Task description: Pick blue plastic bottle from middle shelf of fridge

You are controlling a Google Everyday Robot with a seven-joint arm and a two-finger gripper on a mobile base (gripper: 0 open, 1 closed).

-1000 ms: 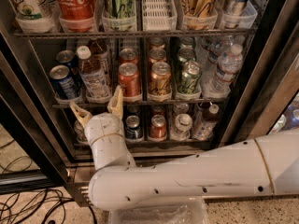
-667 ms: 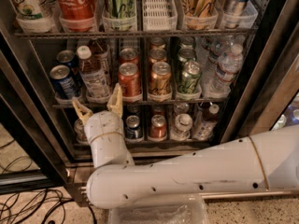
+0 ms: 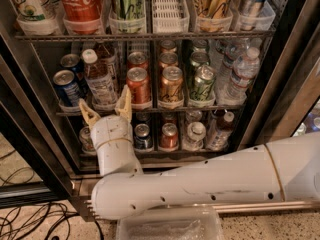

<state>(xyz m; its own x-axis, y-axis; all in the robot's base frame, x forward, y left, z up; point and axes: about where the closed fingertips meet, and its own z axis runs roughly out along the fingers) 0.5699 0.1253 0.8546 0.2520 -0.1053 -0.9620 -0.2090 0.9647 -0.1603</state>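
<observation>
**Jaws spread at the shelf front, bottle lined up in the gap**

My gripper (image 3: 106,111) is up against the front rail of the middle shelf (image 3: 200,108), with the jaws released and standing wide apart, tips pointing up and into the fridge (image 3: 280,74). Nothing is held between them yet.

The clear plastic bottle (image 3: 100,81) stands upright just past the jaws. Its lower body sits over the gap between them, and its white cap rises well above both tips. I cannot tell from this view whether either jaw is touching it.

Just beyond the left jaw is a blue can (image 3: 66,86). Just beyond the right jaw is a red can (image 3: 138,86), which stands close beside the bottle. The white arm (image 3: 200,184) trails back from the jaws, low and to the right, below the shelf.

I judge the bottle to be full, so fairly weighty for its slim shape. Its thin plastic walls should give a little under pressure, and the wrap label is likely slick, more so if it is cold and damp. I would take hold on the labelled body, low to middle. The neck is narrow and a hold there could let the bottle swing. A firm, even squeeze should be enough. The red can leaves little room on the right side, so the jaws have to go in straight.
</observation>
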